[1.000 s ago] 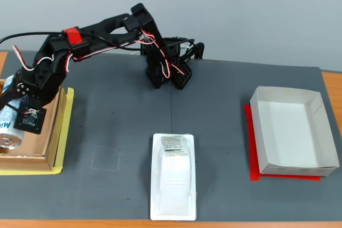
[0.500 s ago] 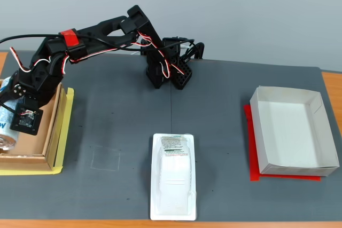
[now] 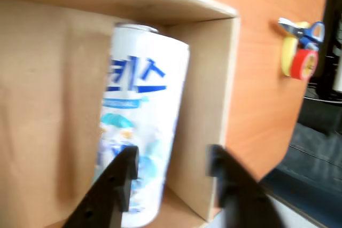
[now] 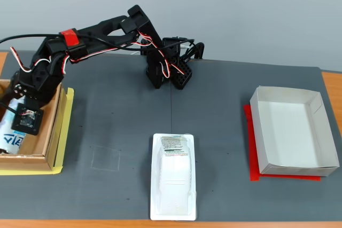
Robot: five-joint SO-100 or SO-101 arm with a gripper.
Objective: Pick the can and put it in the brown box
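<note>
The white can with blue print [image 3: 139,105] lies inside the brown cardboard box [image 3: 208,105], close to its corner. My gripper [image 3: 171,169] is open just above it. The left finger overlaps the can's lower part, and the right finger stands free beside the box wall. In the fixed view the brown box [image 4: 51,132] sits at the far left of the table. The can [image 4: 9,140] lies in it under the gripper [image 4: 24,124], partly hidden by the arm.
A white plastic tray package [image 4: 172,182] lies at the front middle. A white paper box [image 4: 291,132] sits on a red sheet at the right. Tape rolls and scissors [image 3: 302,52] lie on the orange surface beyond the brown box. The arm's base [image 4: 165,70] stands at the back.
</note>
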